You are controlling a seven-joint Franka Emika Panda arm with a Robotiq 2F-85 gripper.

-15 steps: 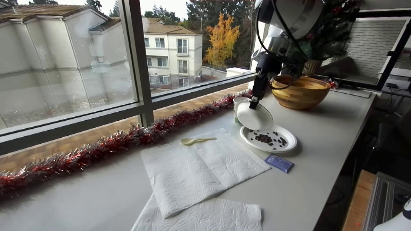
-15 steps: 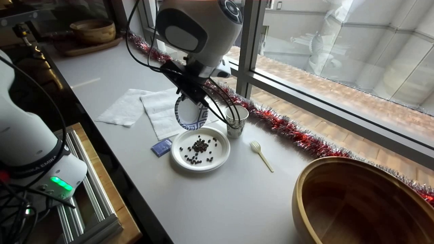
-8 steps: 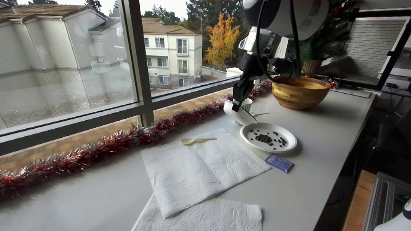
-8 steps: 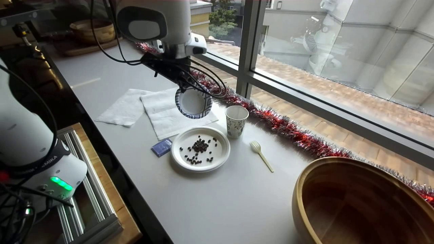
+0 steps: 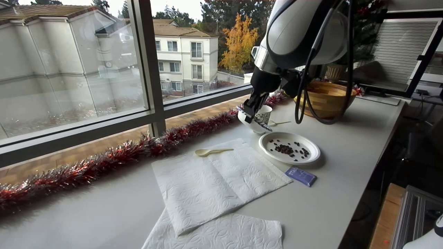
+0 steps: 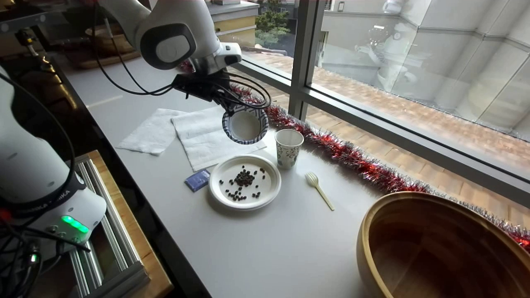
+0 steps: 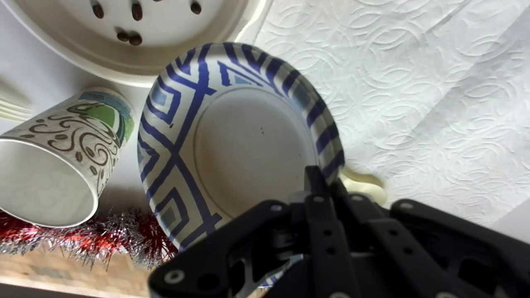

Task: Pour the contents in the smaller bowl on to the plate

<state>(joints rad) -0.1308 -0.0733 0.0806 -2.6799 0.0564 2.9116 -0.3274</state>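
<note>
The smaller bowl [image 5: 255, 127] is white with a blue-patterned rim. My gripper [image 7: 327, 179] is shut on its rim; the jaws also show in the exterior views [image 5: 250, 117] [image 6: 230, 108]. The bowl is held tilted above the table beside the plate, its opening showing in an exterior view [image 6: 244, 127]. In the wrist view its inside [image 7: 252, 140] holds only a few tiny specks. The white plate [image 5: 313, 155] lies flat on the table. The contents [image 5: 284, 149], dark bean-like pieces, lie heaped and scattered on the plate, seen also in an exterior view [image 6: 244, 178].
A patterned cup [image 6: 288, 151] stands close beside the bowl and plate. A fork [image 6: 318, 189], a spoon [image 5: 214, 152] on white napkins [image 5: 221, 186] and a blue packet [image 5: 301, 175] lie nearby. The large wooden bowl [image 6: 439, 244] and red tinsel [image 5: 121, 152] line the window side.
The gripper has moved the bowl off the plate's edge, toward the window and napkin side, and tipped it back less steeply. The dark pieces on the plate look the same.
</note>
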